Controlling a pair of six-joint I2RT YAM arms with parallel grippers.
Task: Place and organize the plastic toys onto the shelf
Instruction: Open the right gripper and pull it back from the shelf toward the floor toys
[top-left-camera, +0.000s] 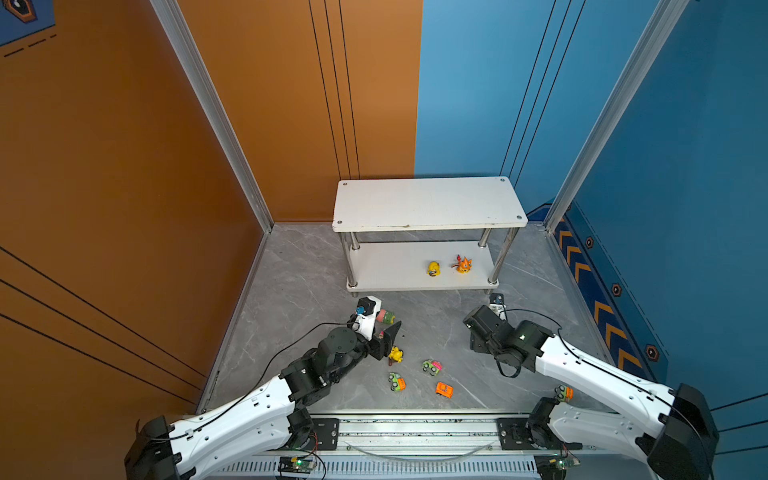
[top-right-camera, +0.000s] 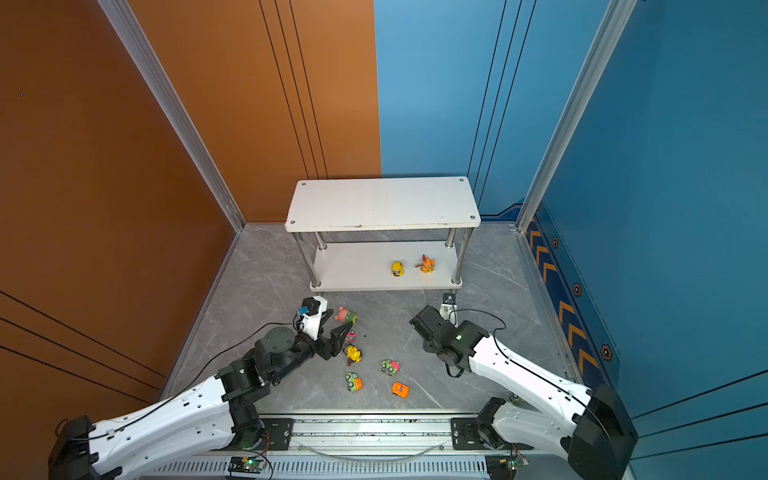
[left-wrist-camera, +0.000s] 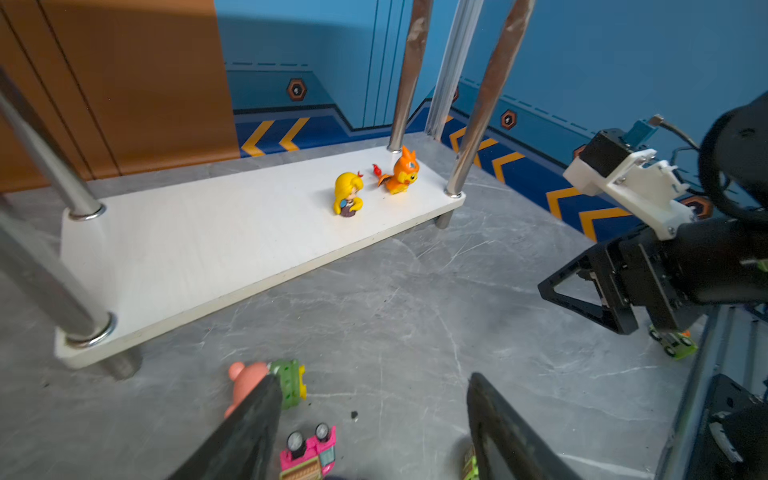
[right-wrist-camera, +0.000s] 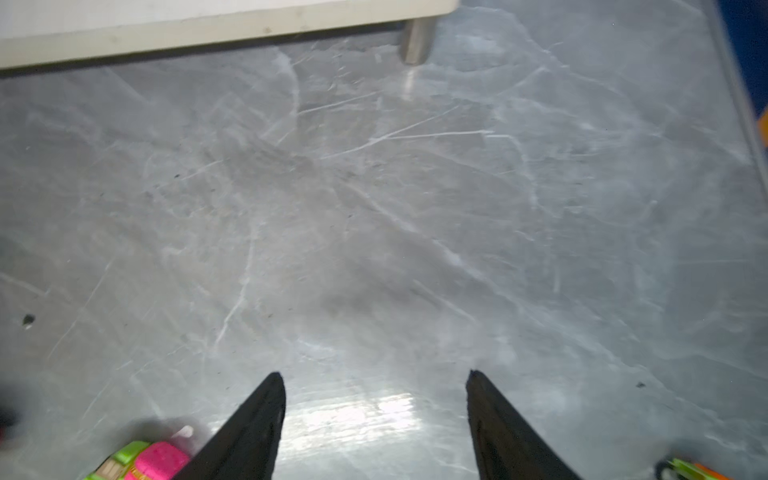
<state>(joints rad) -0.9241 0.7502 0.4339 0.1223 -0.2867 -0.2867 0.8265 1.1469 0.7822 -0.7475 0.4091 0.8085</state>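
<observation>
The white shelf (top-left-camera: 428, 203) stands at the back, with a yellow figurine (top-left-camera: 433, 268) and an orange figurine (top-left-camera: 463, 264) on its lower board. Loose on the floor are a pink-and-green toy (top-right-camera: 346, 316), an upturned pink car (left-wrist-camera: 309, 451), a yellow figurine (top-left-camera: 396, 354), a green-pink car (top-left-camera: 432, 366), a green-orange car (top-left-camera: 397, 381) and an orange car (top-left-camera: 444, 390). My left gripper (left-wrist-camera: 374, 378) is open high over the floor, with the pink car lying below it and untouched. My right gripper (right-wrist-camera: 374, 376) is open over bare floor, holding nothing.
Another green-orange car (top-left-camera: 564, 392) lies by the right arm's base. Orange and blue walls close the floor on three sides. A metal rail (top-left-camera: 415, 428) runs along the front. The shelf's chrome legs (left-wrist-camera: 478, 124) stand at its corners.
</observation>
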